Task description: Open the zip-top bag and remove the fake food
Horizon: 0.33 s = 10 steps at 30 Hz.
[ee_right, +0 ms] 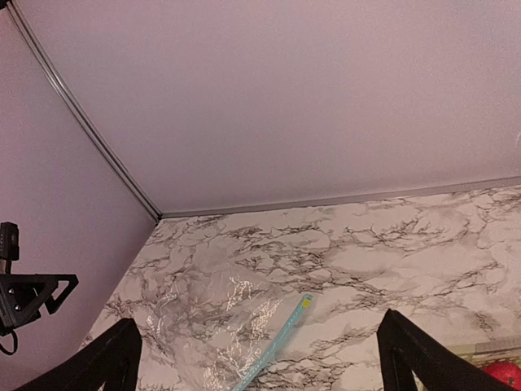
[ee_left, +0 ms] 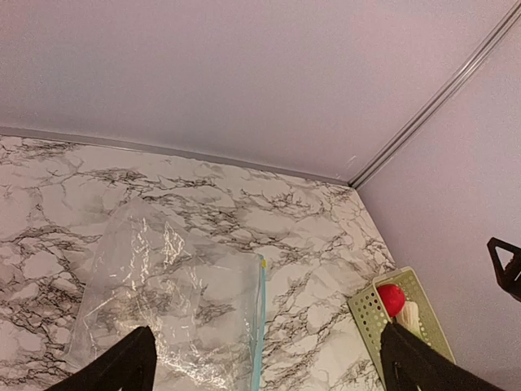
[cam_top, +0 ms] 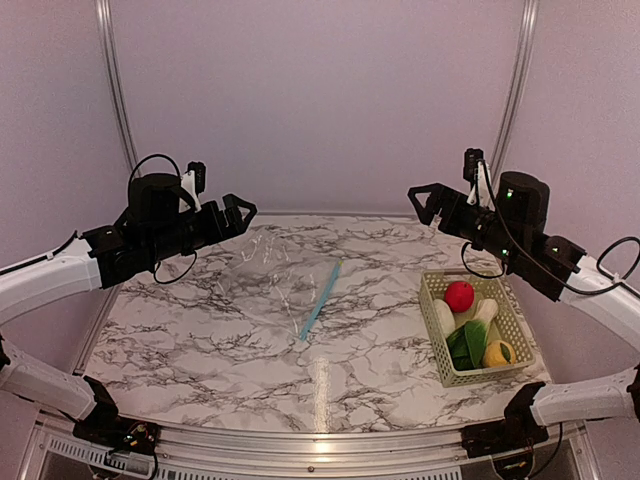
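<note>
left to right: the left gripper (cam_top: 240, 212) hangs above the marble-patterned table (cam_top: 200, 350), fingers spread wide, grasping nothing. the clear crinkly plastic zip-top bag (cam_top: 268, 272) lies flat at mid-table, its light blue zipper strip (cam_top: 320, 300) along the right edge; it looks empty. the right gripper (cam_top: 425, 200) is likewise spread and empty. the pale yellow-green lattice basket (cam_top: 480, 374) holds the red ball-like fruit (cam_top: 459, 296), white oblong piece (cam_top: 444, 316), green leafy vegetable (cam_top: 468, 345) and yellow round fruit (cam_top: 498, 352). removal appears complete; no step seems left.
</note>
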{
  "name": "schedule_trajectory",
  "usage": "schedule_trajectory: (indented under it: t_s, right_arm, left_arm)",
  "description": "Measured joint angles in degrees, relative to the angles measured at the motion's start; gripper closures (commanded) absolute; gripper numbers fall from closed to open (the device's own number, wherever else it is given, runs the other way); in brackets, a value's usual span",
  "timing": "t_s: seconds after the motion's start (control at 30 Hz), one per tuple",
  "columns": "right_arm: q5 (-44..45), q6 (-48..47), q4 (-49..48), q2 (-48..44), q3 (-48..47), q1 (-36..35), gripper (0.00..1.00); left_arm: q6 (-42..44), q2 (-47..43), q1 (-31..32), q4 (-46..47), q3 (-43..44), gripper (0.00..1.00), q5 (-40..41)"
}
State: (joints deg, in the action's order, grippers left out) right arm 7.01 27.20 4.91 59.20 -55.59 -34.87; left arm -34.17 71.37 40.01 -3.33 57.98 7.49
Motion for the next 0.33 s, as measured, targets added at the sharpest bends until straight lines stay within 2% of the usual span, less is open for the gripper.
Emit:
schedule_trajectory:
  t_s: [0.33]
  right_arm:
    - [0.92, 0.22, 0.00, -0.42, 0.00, 0.00, 0.01]
  left_arm:
    - [0.17, -0.02, -0.04, 0.00, 0.00, 0.01, -0.57]
